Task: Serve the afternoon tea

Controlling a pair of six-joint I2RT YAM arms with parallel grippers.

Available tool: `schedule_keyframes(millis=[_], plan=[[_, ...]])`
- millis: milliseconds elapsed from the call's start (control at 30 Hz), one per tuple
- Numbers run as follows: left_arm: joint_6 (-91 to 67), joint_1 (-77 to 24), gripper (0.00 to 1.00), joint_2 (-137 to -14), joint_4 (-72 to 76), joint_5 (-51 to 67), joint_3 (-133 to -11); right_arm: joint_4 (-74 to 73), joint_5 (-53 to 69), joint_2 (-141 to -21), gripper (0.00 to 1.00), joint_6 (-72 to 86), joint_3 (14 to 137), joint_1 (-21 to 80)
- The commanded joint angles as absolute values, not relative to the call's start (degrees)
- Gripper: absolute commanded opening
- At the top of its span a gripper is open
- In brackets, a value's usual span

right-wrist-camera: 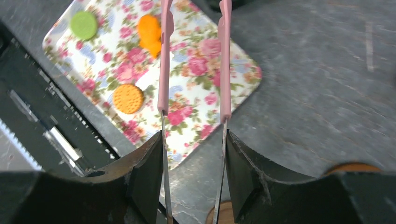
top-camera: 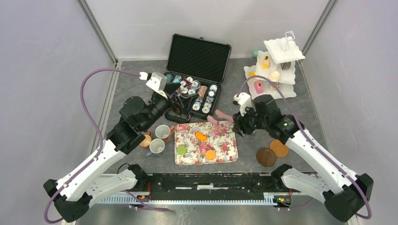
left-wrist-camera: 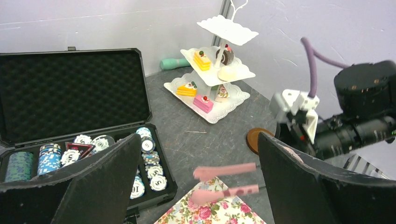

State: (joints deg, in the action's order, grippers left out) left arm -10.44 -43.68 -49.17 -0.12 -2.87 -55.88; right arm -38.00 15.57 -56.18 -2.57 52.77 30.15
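Right gripper [right-wrist-camera: 194, 140] clamps the pink tongs [right-wrist-camera: 163, 70] by their handles, one arm against each finger. The tong arms stand apart with nothing between the tips, which hang over the far edge of the floral tray [top-camera: 220, 150]. Left gripper [left-wrist-camera: 200, 140] is spread wide and empty beside the poker chip case [top-camera: 199, 58].

On the tray lie an orange cake [right-wrist-camera: 150, 33], a green macaron [right-wrist-camera: 84, 24] and an orange cookie [right-wrist-camera: 128, 98]. More cakes sit on the tiered stand [left-wrist-camera: 219, 112] at the back right, and two mugs [top-camera: 156, 140] stand just left of the tray.

The step looks like going for another piece with empty tongs. It should go best with a light squeeze, so the arms stay spread until they straddle a cake, then closing slowly and level, since these small toys could easily pop out sideways.

Only the right wrist view shows the handles seated against the fingers. The left wrist and top views both show which cakes are on which tier. Only the top view places the mugs.
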Motion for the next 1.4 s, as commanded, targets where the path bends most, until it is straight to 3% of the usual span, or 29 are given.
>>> schedule_keyframes(millis=[0,333,867,1367], plan=[[-9.6,-43.8,1.0,-49.7,1.8,-2.5,-57.2,-32.2,15.0,-58.0,0.53,-0.4,51.4,37.8],[-9.5,-43.8,1.0,-50.0,1.7,-2.6,-57.2,-28.0,12.7,-66.3,0.56,-0.1,51.9,46.8],[-9.3,-43.8,1.0,-49.9,1.5,-2.5,-57.5,-26.6,9.8,-72.3,0.57,-0.5,51.4,49.0],[-9.3,-43.8,1.0,-50.1,1.4,-2.5,-57.5,-24.8,10.3,-73.1,0.48,-0.1,48.7,49.9]])
